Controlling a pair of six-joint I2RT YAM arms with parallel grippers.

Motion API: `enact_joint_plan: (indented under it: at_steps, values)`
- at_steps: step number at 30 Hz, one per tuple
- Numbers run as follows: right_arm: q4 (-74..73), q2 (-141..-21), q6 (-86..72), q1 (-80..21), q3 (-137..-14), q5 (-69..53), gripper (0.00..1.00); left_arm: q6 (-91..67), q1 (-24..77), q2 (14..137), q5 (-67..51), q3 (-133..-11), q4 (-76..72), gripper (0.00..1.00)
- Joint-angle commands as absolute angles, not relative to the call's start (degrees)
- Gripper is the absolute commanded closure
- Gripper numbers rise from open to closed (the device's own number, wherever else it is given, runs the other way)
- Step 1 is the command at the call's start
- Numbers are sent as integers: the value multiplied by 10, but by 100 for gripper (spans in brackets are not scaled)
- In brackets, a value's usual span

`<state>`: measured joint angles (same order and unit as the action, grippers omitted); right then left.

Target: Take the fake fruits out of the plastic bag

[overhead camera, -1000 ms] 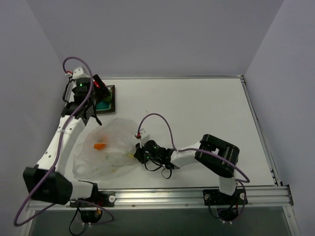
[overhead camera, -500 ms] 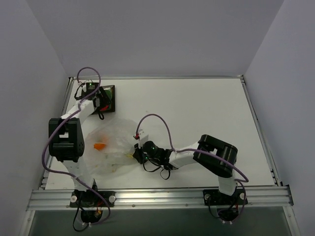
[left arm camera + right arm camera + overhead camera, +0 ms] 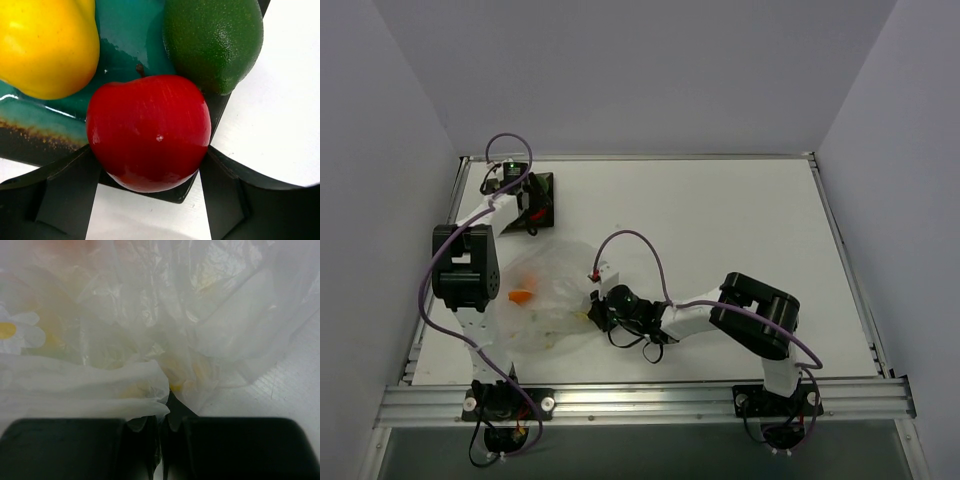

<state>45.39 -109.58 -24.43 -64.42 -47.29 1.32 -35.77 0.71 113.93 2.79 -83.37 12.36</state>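
Observation:
In the left wrist view my left gripper (image 3: 149, 155) has a finger touching each side of the red fruit (image 3: 149, 120), which sits at the near rim of the dark-framed tray (image 3: 30, 145). The yellow fruit (image 3: 45, 45) and the dark green fruit (image 3: 212, 42) lie in the tray behind it. From above, the left gripper (image 3: 527, 207) is at the tray (image 3: 546, 182). The clear plastic bag (image 3: 545, 305) lies at the front left with the orange fruit (image 3: 521, 296) inside. My right gripper (image 3: 592, 312) is shut on the bag's right edge, and a pinched fold of the bag (image 3: 150, 315) shows between its jaws.
The tray stands at the back left corner, close to the table's left edge. The left arm is folded back along that edge, beside the bag. A purple cable loops above the right arm near the bag.
The left arm has swung down from a raised pose and folded back, bringing its gripper with the red fruit low at the tray. The right gripper has stayed on the bag.

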Motion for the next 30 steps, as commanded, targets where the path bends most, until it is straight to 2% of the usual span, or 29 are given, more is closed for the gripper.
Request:
enact_joint_plan:
  at_steps: [1, 2, 5, 9, 14, 15, 21, 24, 25, 26, 28, 29, 30]
  values:
    - [447, -1088, -236, -641, -499, 19, 100, -334, 3, 1137, 47, -874, 112, 57]
    - [446, -1087, -235, -641, -504, 20, 100, -331, 3, 1139, 47, -877, 109, 47]
    - [442, -1085, -234, -642, -514, 22, 100, -317, 4, 1145, 44, -892, 111, 32]
    - [443, -1078, -234, -642, -519, 29, 100, -316, 3, 1134, 34, -890, 114, 19]
    - [439, -1075, -232, -640, -526, 24, 100, -328, 3, 1076, 2, -861, 113, 10]
    - [437, -1075, -232, -638, -533, 21, 100, -332, 4, 1048, 0, -847, 114, 3]
    - [442, -1078, -247, -629, -550, 20, 100, -356, 22, 882, -15, -762, 146, 3]
    - [457, -1078, -279, -621, -562, 19, 100, -373, 36, 761, -21, -717, 177, 16]
    - [461, -1084, -286, -618, -575, 18, 100, -377, 51, 725, -13, -682, 198, 29]
    - [459, -1086, -298, -618, -584, 24, 100, -381, 61, 653, -10, -665, 210, 36]
    - [450, -1095, -304, -618, -599, 30, 100, -385, 83, 587, 24, -636, 266, 49]
    - [444, -1096, -308, -617, -609, 37, 100, -383, 106, 531, 39, -633, 294, 63]
    - [442, -1095, -311, -617, -612, 42, 100, -379, 117, 507, 53, -632, 352, 69]
